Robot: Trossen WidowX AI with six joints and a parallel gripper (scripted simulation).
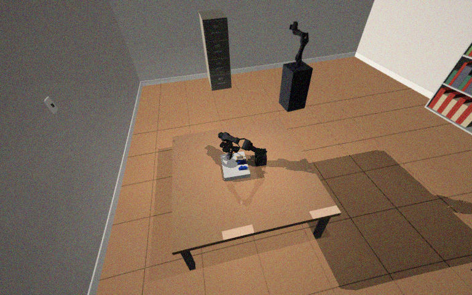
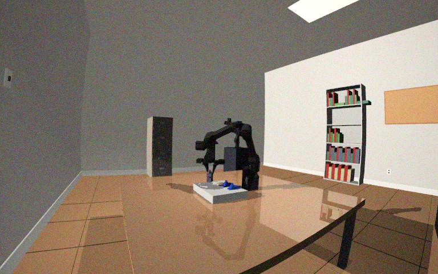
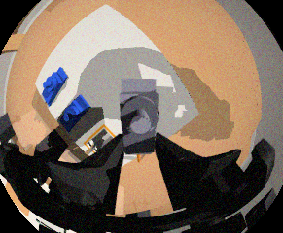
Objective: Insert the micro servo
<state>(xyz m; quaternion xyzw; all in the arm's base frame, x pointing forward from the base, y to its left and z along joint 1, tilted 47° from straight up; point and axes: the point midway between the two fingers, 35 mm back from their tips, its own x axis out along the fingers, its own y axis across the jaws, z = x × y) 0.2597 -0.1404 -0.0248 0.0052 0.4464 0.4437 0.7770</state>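
The loose micro servo is grey, with a round boss and shaft facing the wrist camera. My gripper is shut on it and holds it above the robot's white deck. The marked pocket shows as an orange outline in the wrist view, left of the held servo and partly hidden by the left finger. A short orange bit of cable shows below the servo. The servo's underside, lower ear and most of its cable are hidden.
Two blue servos sit on the deck left of the held servo in the wrist view. The arm's base stands beside the deck. The arm's shadow covers much of the deck, with bright patches in it.
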